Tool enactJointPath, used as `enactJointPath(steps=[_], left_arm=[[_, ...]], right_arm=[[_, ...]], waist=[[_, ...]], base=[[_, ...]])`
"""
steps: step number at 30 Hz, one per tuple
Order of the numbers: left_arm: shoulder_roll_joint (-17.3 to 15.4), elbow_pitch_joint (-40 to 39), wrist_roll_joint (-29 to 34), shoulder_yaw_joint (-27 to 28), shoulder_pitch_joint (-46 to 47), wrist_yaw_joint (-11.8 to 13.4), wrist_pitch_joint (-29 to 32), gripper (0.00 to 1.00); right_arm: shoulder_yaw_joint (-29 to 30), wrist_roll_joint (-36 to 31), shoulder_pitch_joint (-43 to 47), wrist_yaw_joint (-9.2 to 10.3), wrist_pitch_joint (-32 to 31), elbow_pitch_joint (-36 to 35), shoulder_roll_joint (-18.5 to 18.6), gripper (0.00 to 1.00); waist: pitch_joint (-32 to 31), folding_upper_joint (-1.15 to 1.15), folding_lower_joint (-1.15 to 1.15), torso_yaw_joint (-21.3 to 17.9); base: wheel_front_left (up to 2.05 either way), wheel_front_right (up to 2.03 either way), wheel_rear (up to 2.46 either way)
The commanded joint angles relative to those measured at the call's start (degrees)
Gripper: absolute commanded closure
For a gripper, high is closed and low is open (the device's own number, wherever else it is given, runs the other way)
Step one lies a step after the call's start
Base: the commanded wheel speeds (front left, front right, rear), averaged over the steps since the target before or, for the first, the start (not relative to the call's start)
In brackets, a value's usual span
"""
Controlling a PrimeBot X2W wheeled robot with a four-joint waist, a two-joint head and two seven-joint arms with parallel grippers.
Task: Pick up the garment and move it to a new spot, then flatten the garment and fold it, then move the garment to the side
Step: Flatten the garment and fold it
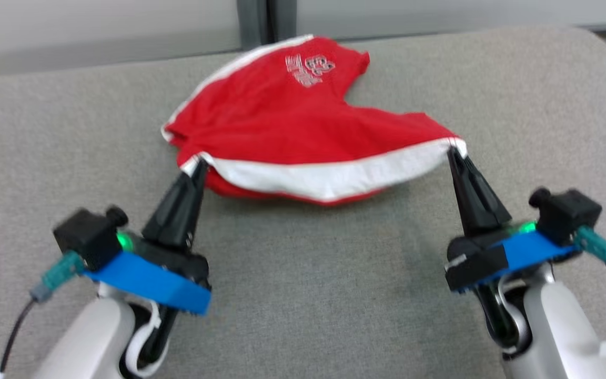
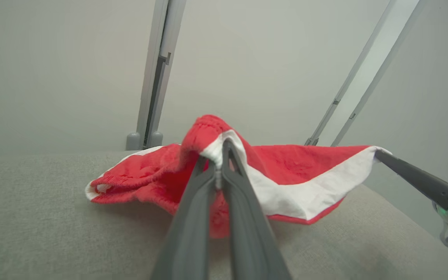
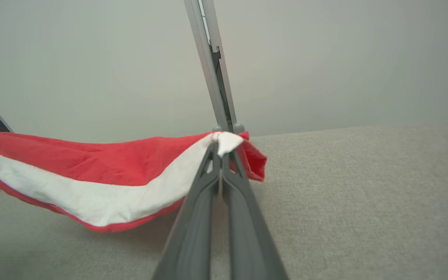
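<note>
Garment (image 1: 282,116) control starts at the two pinches. The left gripper (image 1: 198,168) is clamped on one end of the white band (image 1: 329,179) and the right gripper (image 1: 453,153) is clamped on the other end. The band sags between them, lifted off the grey tabletop (image 1: 303,284). The far part, with the printed logo (image 1: 311,68), lies on the tabletop near its far edge. To flatten it well, I judge both grippers should spread evenly until the band is taut. They should then draw toward the robot and lower together, which smooths the bunched cloth beside the left gripper.
</note>
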State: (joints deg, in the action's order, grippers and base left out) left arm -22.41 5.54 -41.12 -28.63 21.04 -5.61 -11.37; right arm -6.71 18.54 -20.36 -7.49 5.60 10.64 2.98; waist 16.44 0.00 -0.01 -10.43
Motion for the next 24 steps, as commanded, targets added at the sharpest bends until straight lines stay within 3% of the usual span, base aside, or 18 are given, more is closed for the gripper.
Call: enactJointPath(steps=[1, 9, 15, 18, 24], left_arm=[[-0.2, -1.0, 0.4, -0.4, -1.4, 0.5, -0.3, 1.00], [-2.2, -13.0, 1.6, -4.0, -13.6, 4.6, 1.7, 1.00], [-3.4, -21.2, 1.1, -5.8, -21.1, 8.4, 4.1, 1.00], [-2.0, -22.6, -0.5, -6.2, -23.3, 9.5, 4.0, 1.00], [1.5, -20.4, -3.6, -6.7, -23.8, 10.9, 4.9, 1.00]], right_arm=[[0.4, -0.5, 2.3, -0.01, -0.1, -1.4, 0.0, 1.00], [4.5, -0.3, 18.2, -0.01, -6.2, -20.4, 0.0, 1.00], [7.1, -1.2, 27.5, -0.01, -12.7, -32.3, -0.1, 1.00], [8.6, -0.9, 28.8, -0.01, -14.2, -33.6, -0.1, 1.00], [10.0, -8.0, 21.6, -0.01, -16.8, -27.9, 1.2, 1.00]], waist=[[-1.8, 0.00, 0.01, -0.7], [-9.0, 0.00, 0.01, 0.1], [-9.2, 0.00, 0.01, 1.8], [-8.0, 0.00, 0.01, 3.1], [-4.1, 0.00, 0.01, 6.2]], base=[[0.00, 0.00, 0.00], [0.00, 0.00, 0.00], [0.00, 0.00, 0.00], [0.00, 0.00, 0.00], [0.00, 0.00, 0.00]])
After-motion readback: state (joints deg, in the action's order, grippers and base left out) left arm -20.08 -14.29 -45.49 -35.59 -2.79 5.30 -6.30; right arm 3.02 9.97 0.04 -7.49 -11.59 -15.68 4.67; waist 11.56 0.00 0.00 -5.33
